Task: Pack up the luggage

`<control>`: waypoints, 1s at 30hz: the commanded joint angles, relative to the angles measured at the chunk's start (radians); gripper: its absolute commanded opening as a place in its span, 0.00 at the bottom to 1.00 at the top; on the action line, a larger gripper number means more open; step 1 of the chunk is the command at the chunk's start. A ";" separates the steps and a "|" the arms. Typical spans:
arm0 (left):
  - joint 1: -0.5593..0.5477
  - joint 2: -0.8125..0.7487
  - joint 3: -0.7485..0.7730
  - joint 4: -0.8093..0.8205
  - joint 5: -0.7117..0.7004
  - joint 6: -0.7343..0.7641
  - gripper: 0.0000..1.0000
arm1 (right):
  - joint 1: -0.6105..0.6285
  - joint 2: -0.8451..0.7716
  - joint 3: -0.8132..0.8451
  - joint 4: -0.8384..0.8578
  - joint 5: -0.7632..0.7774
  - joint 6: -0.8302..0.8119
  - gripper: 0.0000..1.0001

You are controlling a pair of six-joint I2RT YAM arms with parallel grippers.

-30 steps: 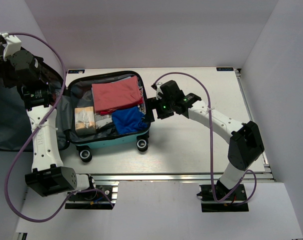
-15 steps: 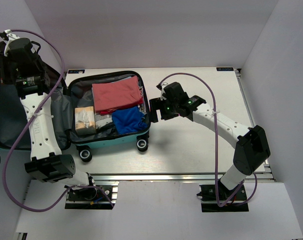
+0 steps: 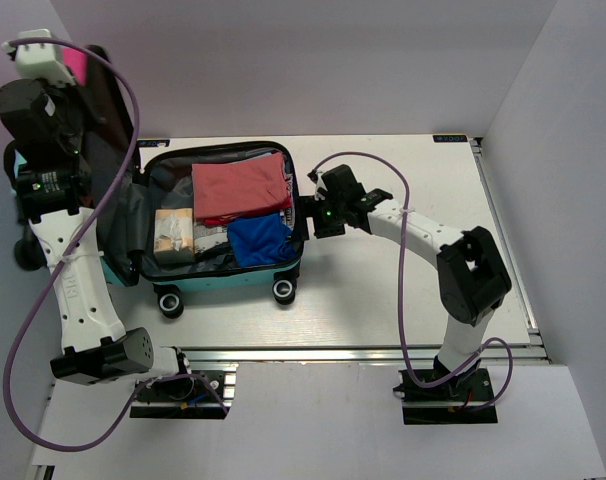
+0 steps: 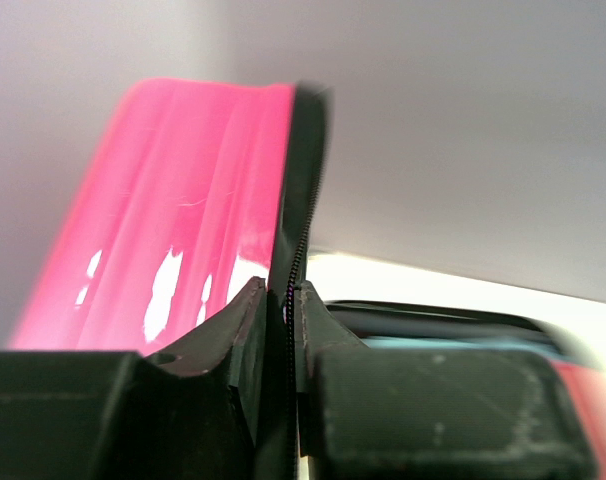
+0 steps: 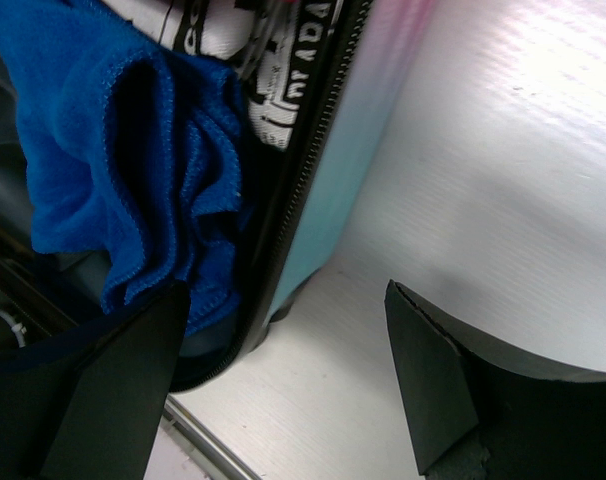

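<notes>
On the counter [image 3: 383, 290] toward 9 o'clock, the luggage [image 3: 233, 278], packed and open. At its 3 o'clock wall, right gripper [image 5: 283, 295] hardly shifted, jaws apart, astride the rim beside blue cloth [image 5: 103, 150]. Farther, at 10 o'clock — lid [image 4: 173, 230] just hoisted from flat to near upright, left gripper [image 4: 283, 300] clamped on its edge. Looks like closing under way.

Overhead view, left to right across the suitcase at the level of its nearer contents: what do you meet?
suitcase lid, raised on the left → tan packet → blue cloth → right gripper, at the suitcase's right wall. The red cloth spans several of these, so it is left out.
</notes>
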 commanded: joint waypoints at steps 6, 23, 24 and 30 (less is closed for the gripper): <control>-0.101 -0.032 -0.216 0.286 0.581 -0.391 0.00 | 0.013 0.108 0.098 0.111 -0.219 0.032 0.72; -0.515 0.112 -0.419 0.465 0.563 -0.454 0.00 | -0.004 -0.016 -0.108 0.496 -0.408 0.152 0.89; -0.534 0.124 -0.417 0.463 0.563 -0.454 0.00 | -0.009 -0.074 -0.132 0.487 -0.379 0.159 0.89; -0.627 0.167 -0.395 0.431 0.571 -0.419 0.98 | -0.070 -0.312 -0.264 0.144 0.112 0.251 0.89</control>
